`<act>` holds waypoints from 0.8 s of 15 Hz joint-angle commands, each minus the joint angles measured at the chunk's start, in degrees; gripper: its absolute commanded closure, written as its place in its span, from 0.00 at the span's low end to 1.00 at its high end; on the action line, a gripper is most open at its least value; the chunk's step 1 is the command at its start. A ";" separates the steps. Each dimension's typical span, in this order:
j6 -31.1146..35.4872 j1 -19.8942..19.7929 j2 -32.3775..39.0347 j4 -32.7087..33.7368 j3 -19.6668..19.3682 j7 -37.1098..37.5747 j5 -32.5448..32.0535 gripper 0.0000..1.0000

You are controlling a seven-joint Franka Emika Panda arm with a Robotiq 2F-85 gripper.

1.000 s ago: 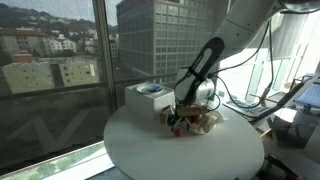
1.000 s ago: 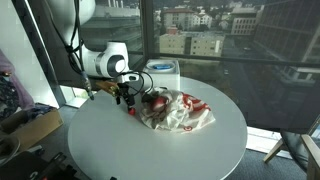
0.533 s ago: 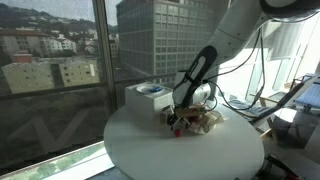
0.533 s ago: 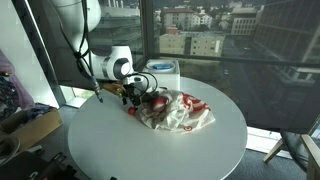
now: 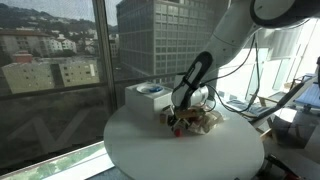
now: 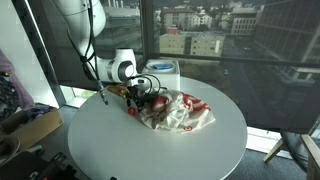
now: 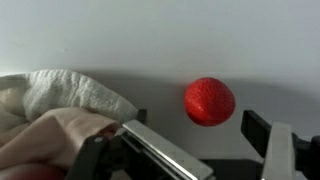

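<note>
1. Table: round and white, filling the lower half of both exterior views. A window stands behind it, with buildings outside.
2. Arm: in an exterior view it comes down from the upper right of the frame to the table top. The gripper sits low, just above the surface at frame centre.
3. Gripper, wrist view: both fingers enter from the bottom edge. The jaws stand wide apart with nothing clamped between them.
4. Strawberry: red, round, resting on the bare table right of centre in the wrist view. It lies just beyond the fingertips and in line with the gap between them. No contact with either finger is visible.
5. Cloth: crumpled and whitish, in the lower left of the wrist view. Its edge is touching or overlapping the left-of-frame finger. It is apart from the strawberry.
6. Cloth, exterior view: a heap with red markings at table centre, just right of the gripper. The strawberry can be told from the red of the cloth here, just left of the heap.
7. Box: white with a blue patch on top, at the far table edge by the window, near the gripper but apart from it.
</note>
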 commanded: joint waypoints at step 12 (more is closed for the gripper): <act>-9.71 -0.47 -5.22 0.21 -0.22 2.80 0.54 0.76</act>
